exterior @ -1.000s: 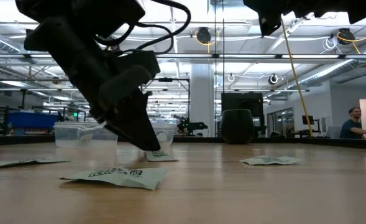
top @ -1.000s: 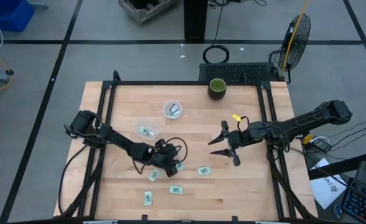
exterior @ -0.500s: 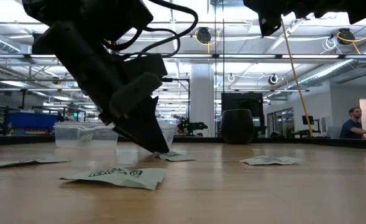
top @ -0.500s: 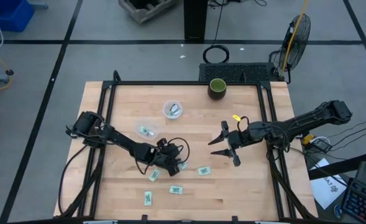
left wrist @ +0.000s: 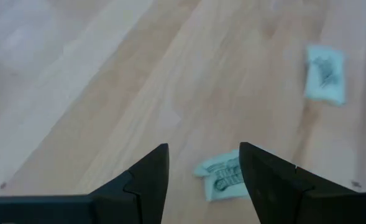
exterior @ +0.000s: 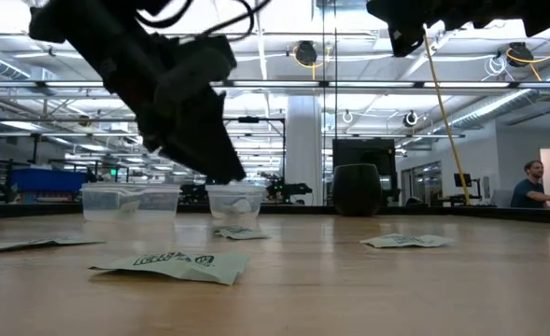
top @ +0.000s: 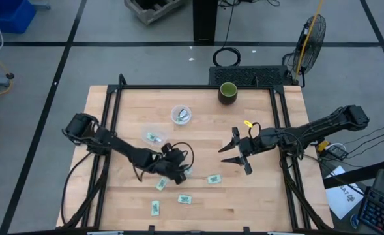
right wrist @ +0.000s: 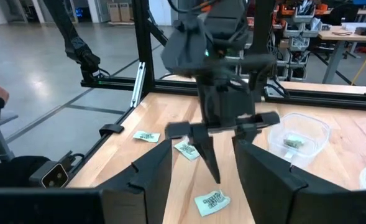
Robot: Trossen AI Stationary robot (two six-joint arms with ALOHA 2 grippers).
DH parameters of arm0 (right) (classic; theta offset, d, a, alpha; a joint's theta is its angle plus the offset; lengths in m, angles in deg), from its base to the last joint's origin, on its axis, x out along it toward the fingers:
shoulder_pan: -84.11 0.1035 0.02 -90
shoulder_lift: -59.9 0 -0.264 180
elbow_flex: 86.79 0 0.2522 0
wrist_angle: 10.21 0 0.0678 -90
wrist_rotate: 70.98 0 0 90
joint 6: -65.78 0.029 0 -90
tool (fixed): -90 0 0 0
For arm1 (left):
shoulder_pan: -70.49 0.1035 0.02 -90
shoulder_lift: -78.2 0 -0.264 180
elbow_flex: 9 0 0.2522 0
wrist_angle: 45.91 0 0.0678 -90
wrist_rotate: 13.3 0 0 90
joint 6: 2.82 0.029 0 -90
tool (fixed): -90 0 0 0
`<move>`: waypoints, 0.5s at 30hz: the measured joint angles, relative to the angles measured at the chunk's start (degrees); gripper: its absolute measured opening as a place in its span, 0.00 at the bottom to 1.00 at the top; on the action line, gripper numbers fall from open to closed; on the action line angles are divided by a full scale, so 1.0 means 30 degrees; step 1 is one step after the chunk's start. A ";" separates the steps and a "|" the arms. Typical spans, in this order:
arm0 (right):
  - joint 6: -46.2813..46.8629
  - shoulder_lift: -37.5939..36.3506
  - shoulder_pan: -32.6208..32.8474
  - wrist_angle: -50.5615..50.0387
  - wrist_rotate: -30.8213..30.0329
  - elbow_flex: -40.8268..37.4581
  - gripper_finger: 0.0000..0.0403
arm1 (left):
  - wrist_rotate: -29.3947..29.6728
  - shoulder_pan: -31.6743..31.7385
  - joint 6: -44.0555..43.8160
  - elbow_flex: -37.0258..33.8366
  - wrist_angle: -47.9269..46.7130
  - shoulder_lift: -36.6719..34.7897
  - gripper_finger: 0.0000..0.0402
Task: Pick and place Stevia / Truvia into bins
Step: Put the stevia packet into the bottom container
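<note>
Several white-and-green Stevia sachets lie flat on the near half of the wooden table, among them one (top: 213,179), one (top: 161,185) and one (top: 184,199). My left gripper (top: 180,171) hangs open just above another sachet (left wrist: 223,176), clear of the table in the low view (exterior: 228,173). That sachet (exterior: 240,232) lies flat on the wood. The round cup (top: 181,115) and the clear tub (top: 154,137) each hold a sachet. My right gripper (top: 225,154) is open and hovers right of centre, above the table.
A dark green cup (top: 227,93) stands at the far edge. A black frame rail (top: 280,130) borders the table. Bare wood lies between the two grippers and along the right side. A person (exterior: 533,182) sits far off in the room.
My left gripper has risen from the table surface, where its fingertips stood beside a sachet, and now hangs above it. The sachet lies on the wood. The left arm's rear joints have swung toward the table's left edge.
</note>
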 joint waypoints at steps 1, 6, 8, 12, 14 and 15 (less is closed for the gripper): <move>0.0000 0.0000 0.0000 -0.0010 0.0000 0.0000 0.42 | 0.0107 -0.0133 -0.0003 0.0007 0.0287 -0.0038 0.50; 0.0000 0.0000 0.0000 0.0003 0.0000 0.0000 0.42 | 0.0161 -0.0515 0.0120 0.0023 0.0135 0.0267 0.50; 0.0000 0.0000 0.0000 0.0031 0.0000 0.0000 0.42 | 0.0137 -0.0456 -0.0154 0.0015 0.0096 0.0649 0.50; 0.0000 0.0000 0.0000 0.0031 0.0000 0.0000 0.42 | -0.0725 -0.0070 -0.0588 0.0022 0.0223 0.1306 0.50; 0.0000 0.0000 0.0000 0.0031 0.0000 0.0000 0.42 | -0.1327 0.0129 -0.0664 0.0022 0.0347 0.1566 0.50; 0.0007 0.0000 0.0000 0.0031 0.0000 0.0000 0.42 | -0.1758 0.0222 -0.0741 0.0022 0.0355 0.1683 0.50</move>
